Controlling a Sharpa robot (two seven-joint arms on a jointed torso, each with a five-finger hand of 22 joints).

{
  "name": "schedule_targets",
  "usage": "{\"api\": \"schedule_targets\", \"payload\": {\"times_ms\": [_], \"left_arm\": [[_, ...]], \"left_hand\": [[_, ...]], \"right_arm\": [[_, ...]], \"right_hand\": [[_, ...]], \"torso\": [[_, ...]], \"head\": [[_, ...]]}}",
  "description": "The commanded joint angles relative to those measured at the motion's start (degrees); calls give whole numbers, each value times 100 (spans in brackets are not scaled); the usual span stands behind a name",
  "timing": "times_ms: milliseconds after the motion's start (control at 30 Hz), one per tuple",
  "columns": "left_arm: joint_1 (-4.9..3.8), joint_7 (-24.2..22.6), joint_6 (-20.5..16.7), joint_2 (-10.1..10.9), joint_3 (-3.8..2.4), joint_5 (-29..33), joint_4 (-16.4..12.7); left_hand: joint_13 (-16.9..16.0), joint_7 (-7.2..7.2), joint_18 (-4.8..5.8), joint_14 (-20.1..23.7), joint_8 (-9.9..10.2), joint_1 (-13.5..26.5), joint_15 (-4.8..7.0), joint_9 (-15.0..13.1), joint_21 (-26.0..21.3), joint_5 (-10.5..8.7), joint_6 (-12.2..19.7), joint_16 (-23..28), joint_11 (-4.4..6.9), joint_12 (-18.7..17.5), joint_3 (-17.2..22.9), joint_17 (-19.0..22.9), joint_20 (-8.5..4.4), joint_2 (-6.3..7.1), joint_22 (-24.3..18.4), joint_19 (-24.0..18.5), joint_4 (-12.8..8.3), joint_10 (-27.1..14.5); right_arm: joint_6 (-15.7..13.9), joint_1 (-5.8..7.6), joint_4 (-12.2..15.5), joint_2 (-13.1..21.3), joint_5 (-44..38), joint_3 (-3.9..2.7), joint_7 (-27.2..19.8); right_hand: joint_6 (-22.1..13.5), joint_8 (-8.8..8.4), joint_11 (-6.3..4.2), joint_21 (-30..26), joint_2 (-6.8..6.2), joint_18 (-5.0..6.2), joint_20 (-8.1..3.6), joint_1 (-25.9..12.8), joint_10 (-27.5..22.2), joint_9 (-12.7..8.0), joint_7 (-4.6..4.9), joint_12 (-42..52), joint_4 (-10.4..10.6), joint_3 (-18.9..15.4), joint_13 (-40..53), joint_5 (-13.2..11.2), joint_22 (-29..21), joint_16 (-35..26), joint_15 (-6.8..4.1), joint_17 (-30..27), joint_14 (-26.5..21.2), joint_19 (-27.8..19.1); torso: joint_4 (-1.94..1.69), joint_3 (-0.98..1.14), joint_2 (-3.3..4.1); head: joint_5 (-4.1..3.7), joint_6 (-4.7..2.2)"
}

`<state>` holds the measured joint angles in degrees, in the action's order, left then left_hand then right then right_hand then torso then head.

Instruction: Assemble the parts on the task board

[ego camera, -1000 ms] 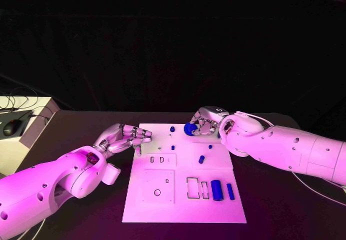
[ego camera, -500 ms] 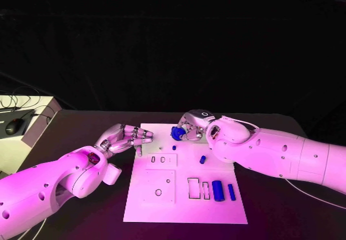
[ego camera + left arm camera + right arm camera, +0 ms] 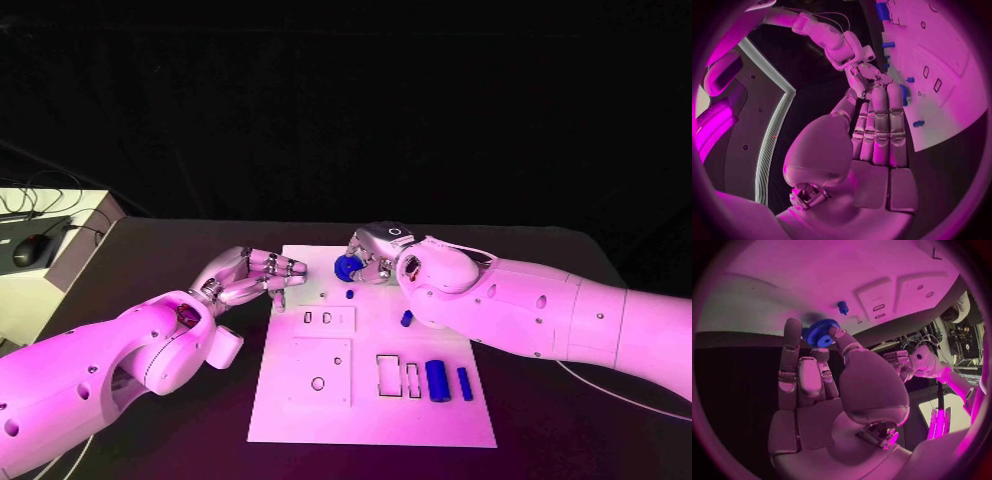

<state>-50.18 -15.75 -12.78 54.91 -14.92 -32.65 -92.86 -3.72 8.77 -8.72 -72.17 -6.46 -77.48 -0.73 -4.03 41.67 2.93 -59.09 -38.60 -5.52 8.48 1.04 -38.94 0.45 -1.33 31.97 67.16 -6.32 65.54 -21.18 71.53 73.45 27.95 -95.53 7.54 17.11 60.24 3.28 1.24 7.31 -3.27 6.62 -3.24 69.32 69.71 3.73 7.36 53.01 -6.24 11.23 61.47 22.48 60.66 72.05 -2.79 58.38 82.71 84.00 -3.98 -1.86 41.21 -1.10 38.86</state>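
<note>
The right hand (image 3: 826, 390) pinches a blue toothed gear (image 3: 819, 332) between its fingertips (image 3: 792, 326), just above the white task board (image 3: 879, 270). A small blue peg (image 3: 842, 307) stands on the board near the gear, beside two small rectangular slots (image 3: 878, 311). The left hand (image 3: 901, 362) hangs beyond the board's edge.

- A robotics lab or test stand is suggested, staged as a demonstration cell rather than a home or shop.
- A black table (image 3: 173, 250) is set against a black backdrop (image 3: 346, 110).
- A white task board (image 3: 368, 400) with cut-out slots is laid flat in the middle of the table.
- A pale side bench (image 3: 43, 270) is placed at the table's left, with a computer mouse (image 3: 26, 252) and loose cables (image 3: 36, 205) on it.
</note>
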Motion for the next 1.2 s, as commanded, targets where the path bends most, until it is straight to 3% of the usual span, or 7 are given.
{"api": "schedule_targets", "payload": {"times_ms": [33,1200], "left_arm": [[3,-54,96,3,-3,17,-19],[3,-44,113,-11,-3,17,-26]], "left_hand": [[0,10,-112,-3,3,-16,3,8,-33,-7,24,-19,10,-31,1,6,8,-17,4,38,-2,43],[0,10,-112,-3,3,-16,3,8,-33,-7,24,-19,10,-31,1,6,8,-17,4,38,-2,43]], "right_arm": [[-78,-17,-51,-49,-175,-2,130],[-175,-91,-315,-299,-246,0,85]], "right_hand": [[5,36,-18,-27,-43,72,-41,-4,20,8,59,-38,35,2,-5,12,-5,-29,-31,-1,3,210],[-5,35,-16,-23,-58,72,-41,2,23,7,63,-52,43,16,-5,13,-11,-32,-30,2,3,209]], "torso": [[3,2,3],[11,7,-5]], "head": [[21,10],[61,46]]}}
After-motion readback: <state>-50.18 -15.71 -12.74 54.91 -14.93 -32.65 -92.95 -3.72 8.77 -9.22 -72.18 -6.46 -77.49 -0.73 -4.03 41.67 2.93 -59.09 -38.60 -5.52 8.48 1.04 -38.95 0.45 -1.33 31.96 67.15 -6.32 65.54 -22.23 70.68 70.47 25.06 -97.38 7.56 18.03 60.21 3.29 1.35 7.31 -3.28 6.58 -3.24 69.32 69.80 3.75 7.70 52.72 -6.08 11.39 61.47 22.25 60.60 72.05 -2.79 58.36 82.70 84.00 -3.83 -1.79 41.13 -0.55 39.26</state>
